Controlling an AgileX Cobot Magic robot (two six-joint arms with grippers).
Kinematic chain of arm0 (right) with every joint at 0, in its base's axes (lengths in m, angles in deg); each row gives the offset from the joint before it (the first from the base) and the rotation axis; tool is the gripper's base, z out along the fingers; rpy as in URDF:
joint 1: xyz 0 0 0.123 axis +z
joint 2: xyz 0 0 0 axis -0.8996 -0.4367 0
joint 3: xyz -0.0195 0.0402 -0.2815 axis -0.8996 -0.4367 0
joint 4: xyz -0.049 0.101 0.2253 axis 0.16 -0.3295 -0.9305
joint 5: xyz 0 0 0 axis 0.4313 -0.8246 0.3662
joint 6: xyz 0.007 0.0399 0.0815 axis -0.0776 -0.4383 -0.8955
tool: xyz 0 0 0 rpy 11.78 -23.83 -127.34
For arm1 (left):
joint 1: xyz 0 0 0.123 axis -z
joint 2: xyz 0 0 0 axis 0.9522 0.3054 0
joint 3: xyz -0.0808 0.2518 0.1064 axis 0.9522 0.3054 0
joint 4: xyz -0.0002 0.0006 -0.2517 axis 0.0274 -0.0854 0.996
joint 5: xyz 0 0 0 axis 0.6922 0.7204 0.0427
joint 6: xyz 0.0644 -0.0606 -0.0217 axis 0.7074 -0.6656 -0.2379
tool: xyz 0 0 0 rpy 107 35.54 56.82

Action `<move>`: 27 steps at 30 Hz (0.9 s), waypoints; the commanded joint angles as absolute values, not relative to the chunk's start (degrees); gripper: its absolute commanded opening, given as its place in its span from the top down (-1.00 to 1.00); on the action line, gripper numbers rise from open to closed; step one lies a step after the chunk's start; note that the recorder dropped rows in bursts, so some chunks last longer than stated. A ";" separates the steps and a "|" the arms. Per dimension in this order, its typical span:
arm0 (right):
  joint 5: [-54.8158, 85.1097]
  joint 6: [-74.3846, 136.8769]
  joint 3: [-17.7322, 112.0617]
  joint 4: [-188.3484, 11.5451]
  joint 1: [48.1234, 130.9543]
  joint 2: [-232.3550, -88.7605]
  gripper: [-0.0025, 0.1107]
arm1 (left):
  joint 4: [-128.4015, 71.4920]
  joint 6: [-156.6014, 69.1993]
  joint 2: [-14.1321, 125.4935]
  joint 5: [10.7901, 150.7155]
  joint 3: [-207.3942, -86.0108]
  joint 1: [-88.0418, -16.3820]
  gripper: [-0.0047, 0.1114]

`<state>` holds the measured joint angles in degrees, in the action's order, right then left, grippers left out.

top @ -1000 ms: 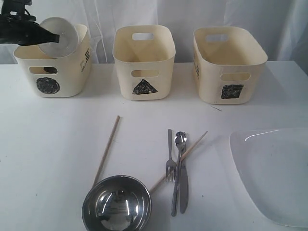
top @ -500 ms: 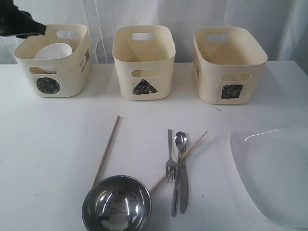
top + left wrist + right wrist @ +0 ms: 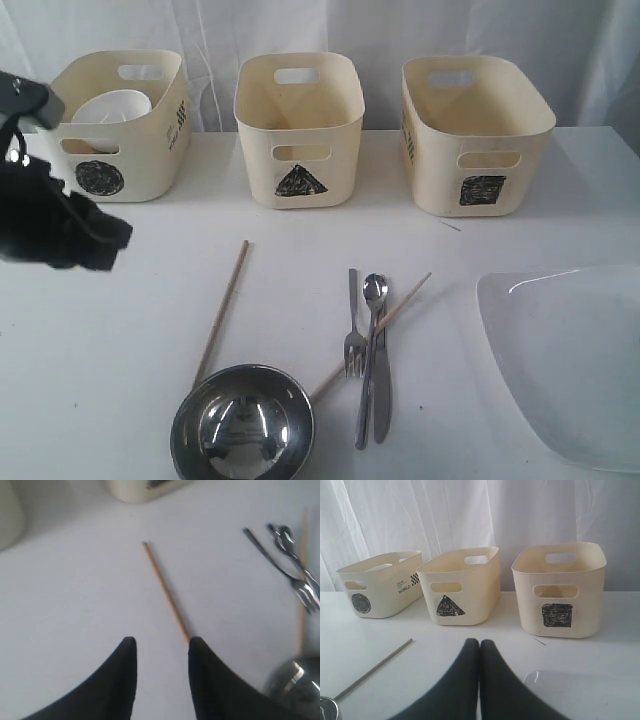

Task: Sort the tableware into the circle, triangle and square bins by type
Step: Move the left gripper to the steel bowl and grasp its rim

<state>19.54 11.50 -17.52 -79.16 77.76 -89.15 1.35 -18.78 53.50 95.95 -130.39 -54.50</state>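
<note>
The white bowl [image 3: 112, 107] lies inside the circle bin [image 3: 120, 150]. The triangle bin [image 3: 300, 130] and the square bin [image 3: 478, 135] stand to its right. My left arm [image 3: 60, 230] hangs blurred over the table in front of the circle bin. Its gripper [image 3: 162, 642] is open and empty, above the near end of one chopstick [image 3: 165, 590]. That chopstick [image 3: 222, 312] lies left of the fork [image 3: 353, 335], spoon [image 3: 370, 350] and knife [image 3: 382, 385], which lie across the second chopstick [image 3: 400, 300]. The steel bowl [image 3: 243, 423] sits at the front. My right gripper [image 3: 479, 642] is shut and empty.
The large white plate [image 3: 565, 360] takes up the front right of the table, and its corner [image 3: 540, 680] shows just beside my right fingers. White curtains hang behind the bins. A thin short wire [image 3: 450, 226] lies in front of the square bin.
My left gripper opened and dropped the white bowl into the circle bin. The arm then swung down and forward over the table. The right gripper has not moved.
</note>
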 commanded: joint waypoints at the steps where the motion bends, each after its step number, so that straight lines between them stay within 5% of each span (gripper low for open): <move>1: 19.32 11.47 -17.73 -78.97 77.27 -88.76 0.96 | 2.94 -18.91 51.76 98.81 -126.23 -49.18 0.23; 12: 19.32 11.47 -17.73 -78.97 77.27 -88.76 0.96 | 7.55 -18.91 56.06 98.84 -125.32 -42.89 -0.13; 27: 19.32 11.47 -17.73 -78.97 77.27 -88.76 0.96 | 13.03 -15.63 66.22 99.38 -125.32 -42.85 -0.15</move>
<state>19.54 11.50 -17.52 -79.16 77.76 -89.15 10.32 -17.47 65.36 98.14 -125.75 -43.27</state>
